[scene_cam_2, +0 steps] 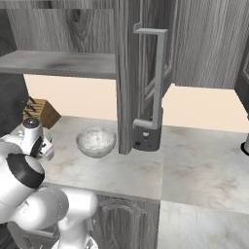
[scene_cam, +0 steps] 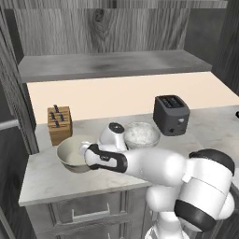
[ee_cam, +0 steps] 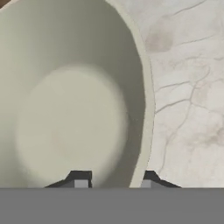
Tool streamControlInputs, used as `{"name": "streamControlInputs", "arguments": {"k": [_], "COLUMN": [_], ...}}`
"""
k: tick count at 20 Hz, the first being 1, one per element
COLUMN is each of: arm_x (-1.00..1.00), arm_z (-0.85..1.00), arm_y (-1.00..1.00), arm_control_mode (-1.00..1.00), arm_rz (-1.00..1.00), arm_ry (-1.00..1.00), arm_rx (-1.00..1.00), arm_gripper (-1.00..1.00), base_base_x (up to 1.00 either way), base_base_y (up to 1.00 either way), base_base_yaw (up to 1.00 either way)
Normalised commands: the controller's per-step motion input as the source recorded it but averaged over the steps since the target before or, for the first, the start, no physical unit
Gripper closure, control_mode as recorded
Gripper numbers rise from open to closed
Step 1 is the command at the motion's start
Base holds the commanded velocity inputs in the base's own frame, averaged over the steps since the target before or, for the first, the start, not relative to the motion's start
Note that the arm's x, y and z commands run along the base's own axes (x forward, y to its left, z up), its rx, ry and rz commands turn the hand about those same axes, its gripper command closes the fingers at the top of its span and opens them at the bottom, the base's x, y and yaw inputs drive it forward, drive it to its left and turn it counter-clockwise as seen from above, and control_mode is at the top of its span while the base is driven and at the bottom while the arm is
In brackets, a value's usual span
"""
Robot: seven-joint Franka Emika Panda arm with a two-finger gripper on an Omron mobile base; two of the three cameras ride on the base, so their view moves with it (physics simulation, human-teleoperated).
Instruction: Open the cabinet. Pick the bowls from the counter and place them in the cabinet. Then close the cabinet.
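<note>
Hand view: gripper (ee_cam: pixel 112 183) straddles the rim of the beige-olive bowl (ee_cam: pixel 74 105), one fingertip inside, one outside on the counter (ee_cam: pixel 188 87) side; jaws look still open around the wall, but actual contact is hard to confirm. Bowl has a smooth cream inside and thin pale rim. Left base view: that bowl (scene_cam: pixel 72 151) sits near the counter's front-left, knife block (scene_cam: pixel 59 123) just behind it, marbled bowl (scene_cam: pixel 141 134) to its right, toaster (scene_cam: pixel 171 114) beyond. Front edge of the slab is close to the bowl; bare counter lies left of it. Right base view: cabinet (scene_cam_2: pixel 141 73) door hangs open over the counter, bar handle (scene_cam_2: pixel 156 78) facing out, shelf (scene_cam_2: pixel 58 63) open to its left.
</note>
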Motion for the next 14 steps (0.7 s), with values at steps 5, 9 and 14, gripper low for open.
{"name": "streamControlInputs", "arguments": {"k": [5,9,14], "arm_x": [0.0,-0.04,-0.59], "arm_z": [-0.44,-0.31,0.34], "arm_y": [0.21,0.01,-0.49], "arm_control_mode": [-1.0,-1.0,-1.0], "arm_rz": [0.0,-0.02,-0.23], "arm_ry": [0.03,0.08,0.08], "arm_rx": [-0.01,-0.01,0.0], "arm_gripper": [1.0,1.0,1.0], "base_base_x": [0.0,0.0,0.0], "base_base_y": [0.0,0.0,0.0], "base_base_yaw": [0.0,0.0,0.0]}}
